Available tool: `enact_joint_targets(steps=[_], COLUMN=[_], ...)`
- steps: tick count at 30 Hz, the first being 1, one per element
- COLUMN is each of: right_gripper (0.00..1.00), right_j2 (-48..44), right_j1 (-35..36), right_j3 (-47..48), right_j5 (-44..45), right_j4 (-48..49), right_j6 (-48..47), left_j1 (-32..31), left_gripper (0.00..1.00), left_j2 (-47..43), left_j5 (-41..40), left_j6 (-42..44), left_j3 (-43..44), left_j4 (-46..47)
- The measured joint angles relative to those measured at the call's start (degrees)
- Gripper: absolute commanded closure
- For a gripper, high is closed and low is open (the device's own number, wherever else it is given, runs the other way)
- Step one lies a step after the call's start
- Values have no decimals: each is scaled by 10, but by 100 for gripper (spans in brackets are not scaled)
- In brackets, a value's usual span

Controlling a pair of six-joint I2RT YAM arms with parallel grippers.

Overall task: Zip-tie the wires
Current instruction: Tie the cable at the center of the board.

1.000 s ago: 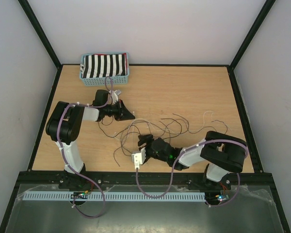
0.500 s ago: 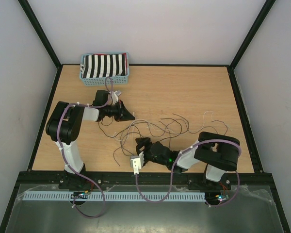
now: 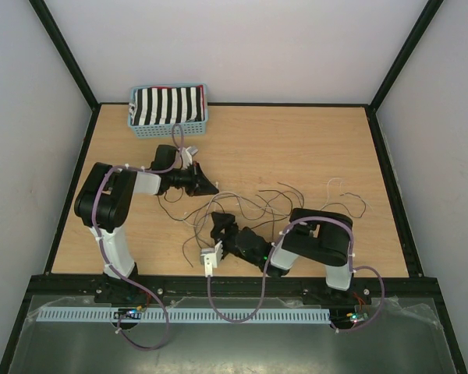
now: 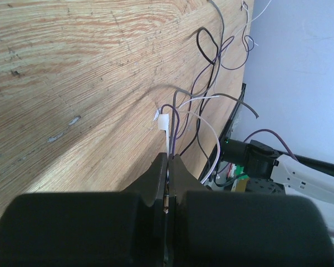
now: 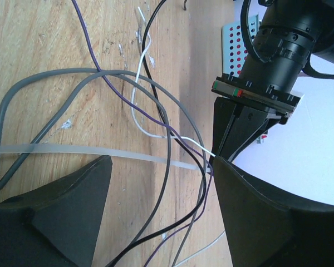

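Observation:
The wires (image 3: pixel 277 204) lie in loose dark and pale loops on the middle of the wooden table. My left gripper (image 3: pixel 206 187) is shut on one end of the bunch. In the left wrist view the jaws (image 4: pixel 170 159) pinch several strands (image 4: pixel 209 72) and a white zip-tie piece (image 4: pixel 163 121). My right gripper (image 3: pixel 220 227) is open just in front of the left one. In the right wrist view its open fingers (image 5: pixel 161 164) straddle grey, black, purple and white strands (image 5: pixel 167 170) and a translucent zip-tie strap (image 5: pixel 72 151) lying across the wood.
A blue basket (image 3: pixel 202 117) holding black-and-white striped cloth stands at the back left. The table's black frame (image 3: pixel 390 187) runs along the right side. The left gripper's black fingers (image 5: pixel 239 130) show close ahead in the right wrist view.
My right arm has swung left and its gripper has moved left along the wires, closer to the left gripper. The left gripper has stayed shut and almost still.

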Motion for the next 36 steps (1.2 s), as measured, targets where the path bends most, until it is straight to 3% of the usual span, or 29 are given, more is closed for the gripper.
enact_joint_targets(steps=[15,36], right_gripper=[16,16], right_j2=[3,29], right_j1=[-50,-15], right_j3=[19,29], right_j5=[-13,-14], right_j4=[-28,8], right_j6=[-37,-64], left_j1=[-2,-9], left_gripper=[100,100], left_j2=[0,0], left_j5=[11,16], left_j6=[0,-1], left_j3=[6,9], left_j4=[-7,-7])
